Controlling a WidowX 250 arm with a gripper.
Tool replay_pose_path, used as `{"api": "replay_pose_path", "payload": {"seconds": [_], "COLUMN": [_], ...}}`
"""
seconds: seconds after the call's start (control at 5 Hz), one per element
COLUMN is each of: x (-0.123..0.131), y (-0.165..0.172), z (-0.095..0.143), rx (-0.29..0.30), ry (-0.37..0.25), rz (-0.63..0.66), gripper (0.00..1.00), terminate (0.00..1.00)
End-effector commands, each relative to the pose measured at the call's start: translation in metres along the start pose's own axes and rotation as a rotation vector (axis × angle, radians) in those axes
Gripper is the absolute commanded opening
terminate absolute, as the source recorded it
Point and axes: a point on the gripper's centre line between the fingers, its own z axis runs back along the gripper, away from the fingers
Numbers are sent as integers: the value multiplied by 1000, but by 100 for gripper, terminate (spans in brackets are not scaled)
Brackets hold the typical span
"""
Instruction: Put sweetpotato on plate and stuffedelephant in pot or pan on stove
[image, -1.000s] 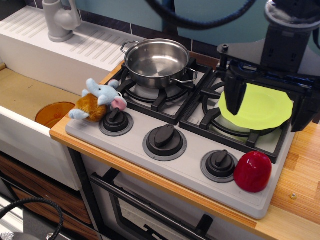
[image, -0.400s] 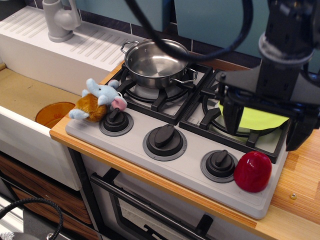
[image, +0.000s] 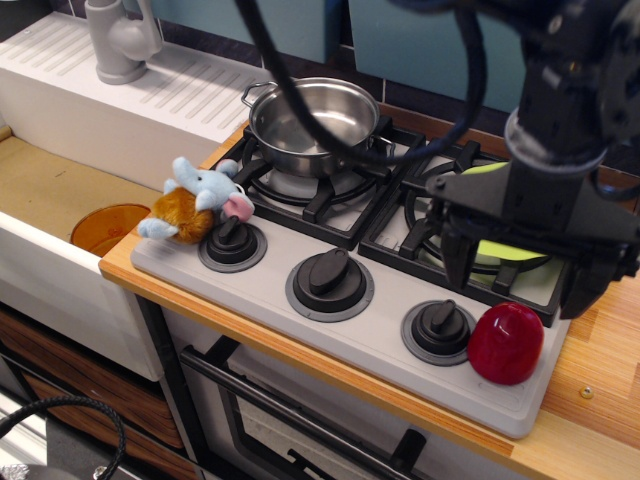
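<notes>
Glossy dark red, the sweetpotato (image: 505, 343) sits on the grey stove (image: 350, 330) at its front right corner, just beside the rightmost of the three black knobs (image: 439, 330) and near the right end of the wooden bench (image: 600, 380). My hand (image: 520, 275) hangs directly above and slightly behind it, released, its two dark fingers (image: 455, 255) spread wide apart with nothing between them; they are not touching the sweetpotato. Behind my hand, on the right-hand grate (image: 420, 235), lies the lime-green plate (image: 500, 250), mostly hidden by my wrist so that only slivers of green show through. On the rear left grate stands the stainless-steel pot (image: 313, 124), upright, with a loop handle on either side and nothing visible inside it. The stuffedelephant (image: 195, 203) lies at the front left corner of the stove, its blue head and pink patch pressed close to the leftmost knob (image: 231, 240), its orange-brown body toward the bench's left edge. Beyond that edge is a pale sink (image: 60, 190) holding a translucent orange dish (image: 108, 227), with a grey tap (image: 120, 40) at the far left. A black cable (image: 300, 90) from my arm loops across in front of the pot.
</notes>
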Motion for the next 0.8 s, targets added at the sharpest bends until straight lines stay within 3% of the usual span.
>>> {"api": "replay_pose_path", "payload": {"seconds": [0.0, 0.6], "x": [5, 0], "y": [-4, -12], "z": [-7, -20], "rx": [-19, -30], "ry": [-61, -54], "rz": [-1, 8], "gripper": [100, 100], "terminate": [0, 0]}}
